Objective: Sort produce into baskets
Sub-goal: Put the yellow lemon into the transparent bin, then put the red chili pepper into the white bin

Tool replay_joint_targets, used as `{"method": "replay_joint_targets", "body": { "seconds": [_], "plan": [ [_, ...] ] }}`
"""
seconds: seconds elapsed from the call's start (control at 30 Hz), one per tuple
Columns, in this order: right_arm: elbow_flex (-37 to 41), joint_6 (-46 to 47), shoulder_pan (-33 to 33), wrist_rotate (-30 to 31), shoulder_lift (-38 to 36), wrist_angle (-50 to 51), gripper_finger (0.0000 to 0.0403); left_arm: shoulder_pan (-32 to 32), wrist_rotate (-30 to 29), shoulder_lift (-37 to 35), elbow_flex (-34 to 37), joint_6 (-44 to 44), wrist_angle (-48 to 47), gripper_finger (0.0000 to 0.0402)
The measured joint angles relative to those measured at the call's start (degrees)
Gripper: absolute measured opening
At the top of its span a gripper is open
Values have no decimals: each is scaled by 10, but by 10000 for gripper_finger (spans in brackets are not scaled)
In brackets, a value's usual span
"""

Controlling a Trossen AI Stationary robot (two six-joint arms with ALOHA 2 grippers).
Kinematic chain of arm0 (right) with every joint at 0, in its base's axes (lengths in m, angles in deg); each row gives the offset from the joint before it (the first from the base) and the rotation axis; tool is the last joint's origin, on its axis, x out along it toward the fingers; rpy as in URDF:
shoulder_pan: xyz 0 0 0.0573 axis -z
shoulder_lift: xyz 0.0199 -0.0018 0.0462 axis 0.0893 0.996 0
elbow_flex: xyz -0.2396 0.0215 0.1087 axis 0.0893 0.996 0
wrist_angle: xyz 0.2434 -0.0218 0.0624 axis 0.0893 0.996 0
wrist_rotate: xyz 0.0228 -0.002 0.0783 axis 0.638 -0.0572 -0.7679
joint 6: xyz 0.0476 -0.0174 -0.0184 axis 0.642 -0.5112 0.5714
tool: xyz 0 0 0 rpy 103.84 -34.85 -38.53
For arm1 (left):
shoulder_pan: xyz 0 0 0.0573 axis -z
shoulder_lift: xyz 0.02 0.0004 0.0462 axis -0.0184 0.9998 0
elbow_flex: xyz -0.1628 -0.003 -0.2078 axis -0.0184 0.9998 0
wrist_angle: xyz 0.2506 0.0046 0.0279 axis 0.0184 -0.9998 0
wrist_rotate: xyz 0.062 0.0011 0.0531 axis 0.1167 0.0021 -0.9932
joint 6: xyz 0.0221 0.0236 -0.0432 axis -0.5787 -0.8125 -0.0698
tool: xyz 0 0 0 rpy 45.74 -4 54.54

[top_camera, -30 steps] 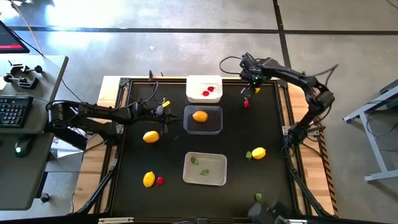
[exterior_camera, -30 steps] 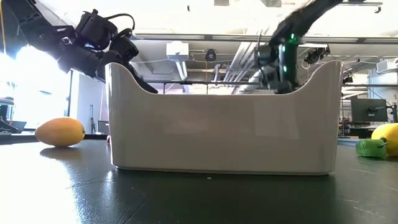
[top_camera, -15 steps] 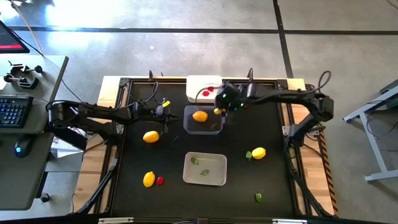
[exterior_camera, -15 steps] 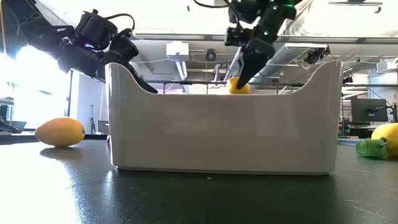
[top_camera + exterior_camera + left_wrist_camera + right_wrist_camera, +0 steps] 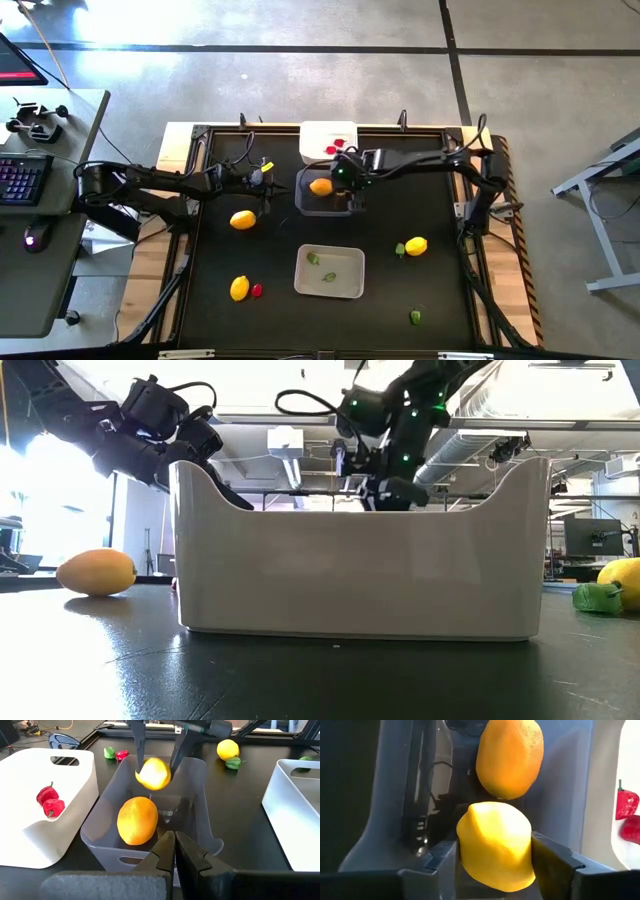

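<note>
My right gripper [image 5: 345,180] is shut on a yellow lemon [image 5: 495,847] just over the clear dark tray [image 5: 340,205]. An orange lemon [image 5: 321,186] lies on that tray's floor. The held lemon also shows in the left wrist view [image 5: 152,773]. My left gripper [image 5: 265,186] is shut and empty, just left of that tray. The white tray [image 5: 325,132] holds red pieces [image 5: 49,800]. The pale grey tray [image 5: 345,288] holds green pieces [image 5: 313,259]. More lemons lie on the mat, at the left [image 5: 242,220], the near left [image 5: 239,288] and the right [image 5: 416,246]. My right gripper pinches the yellow lemon by two opposite sides [image 5: 466,845] between its two fingers [image 5: 555,865]. The fingers come from above, pointing down into the clear tray. The lemon is lifted clear, hanging inside the tray's rim beside the orange lemon [image 5: 510,757].
A red berry [image 5: 257,291] lies by the near-left lemon. Green pieces lie by the right lemon [image 5: 399,250] and near the front edge [image 5: 415,317]. In the low view the pale grey tray [image 5: 360,570] blocks the middle. A desk with a keyboard [image 5: 20,180] stands left of the table.
My right gripper has carried the yellow lemon from the table's far right corner toward the left. It has come down over the clear dark tray, staying shut on the lemon. In the low view the lemon has sunk out of sight behind the pale tray's wall.
</note>
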Motion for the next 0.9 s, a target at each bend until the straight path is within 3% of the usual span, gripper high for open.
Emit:
{"method": "replay_joint_targets", "body": {
  "seconds": [0.27, 0.4, 0.57, 0.73, 0.9],
  "plan": [
    [0, 5, 0, 20, 15, -23, 262, 0, -6, 0, 0, 0, 0, 0],
    [0, 3, -6, 21, 14, -26, 273, 0, -61, 0, 0, 11, 0, 0],
    [-8, 16, -20, 33, -5, -22, 274, 0, -75, 0, 0, 16, 0, 0],
    [-23, 54, -31, 71, -32, 9, 242, 0, -121, -1, 0, 52, -23, 0],
    [-17, 82, -35, 82, -67, -7, 154, 5, -174, -10, 0, 49, -86, 11]
  ]
}}
